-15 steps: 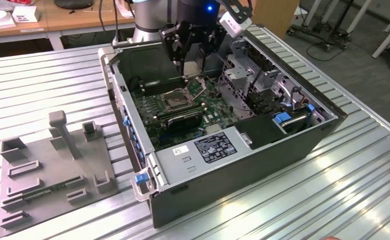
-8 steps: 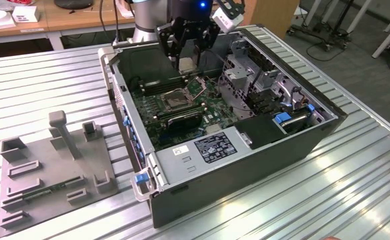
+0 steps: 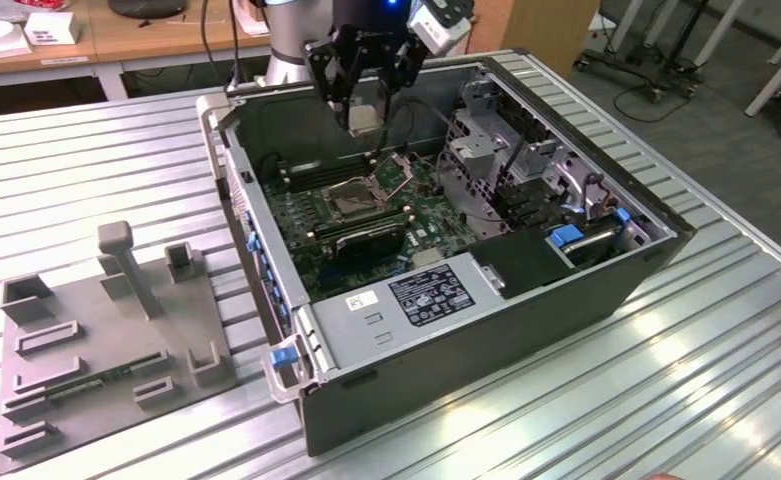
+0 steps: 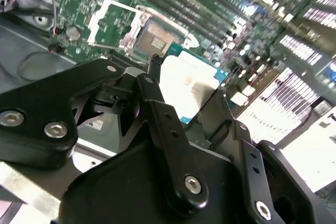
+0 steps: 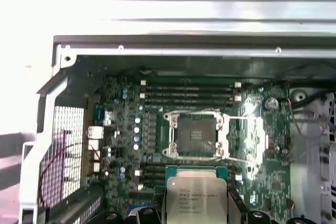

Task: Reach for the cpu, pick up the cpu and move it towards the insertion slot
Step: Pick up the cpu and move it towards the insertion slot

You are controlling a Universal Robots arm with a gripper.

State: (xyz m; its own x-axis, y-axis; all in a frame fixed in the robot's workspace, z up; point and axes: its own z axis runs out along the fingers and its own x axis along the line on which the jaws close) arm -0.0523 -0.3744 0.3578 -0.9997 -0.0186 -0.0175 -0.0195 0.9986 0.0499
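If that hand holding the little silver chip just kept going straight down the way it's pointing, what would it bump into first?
Probably the green circuit board close beside the insertion slot. The hand hangs above the open computer case, shut on the cpu. How exactly the chip lines up with the slot is hard to judge.

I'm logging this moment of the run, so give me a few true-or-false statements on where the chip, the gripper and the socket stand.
1. The gripper holds the cpu. True.
2. The cpu already sits in the insertion slot. False: in both wrist views it is held apart from the socket.
3. The insertion slot is empty, its frame swung open. True.
4. The gripper hangs over the grey tray. False: in the exterior view it hangs over the open computer case.
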